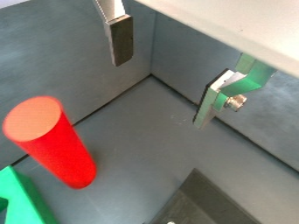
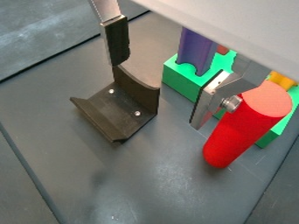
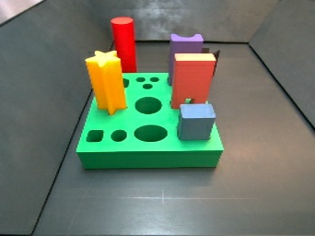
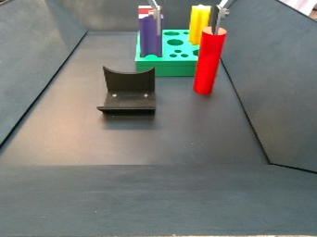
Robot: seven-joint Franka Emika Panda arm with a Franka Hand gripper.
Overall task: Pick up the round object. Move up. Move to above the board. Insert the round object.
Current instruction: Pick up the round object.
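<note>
Fixture: the dark L-shaped bracket on its base plate (image 4: 126, 91) stands on the dark floor nearest the camera in a side view. It stands apart from the green board.
Board: the thick square bright green block with holes in its top (image 3: 153, 136) sits on the dark floor (image 4: 136, 167), toward the far wall in a side view (image 4: 177, 52). Holes near its front edge show open, round ones and small ones.
Pieces in the board: a yellow star-shaped post (image 3: 106, 81), a red-orange rectangular block (image 3: 192, 77), a purple block with a notched top (image 3: 187, 43) and a small grey-blue cube (image 3: 196, 121) all stand upright in it.
Round object: the tall plain red cylinder (image 4: 209, 61) stands upright on the floor, just beside the board and not in any hole. In a side view it shows behind the board's back edge (image 3: 123, 41).
Gripper: the two-finger gripper (image 2: 170, 76) hangs over the floor near the fixture and the red cylinder. One silver finger with a dark pad (image 1: 121, 37) is up by the wall, the other (image 1: 215, 96) is well apart from it. The jaws are wide and hold nothing.
Red cylinder and gripper: the cylinder (image 1: 54, 143) stands off to one side of the fingers, not between them.
</note>
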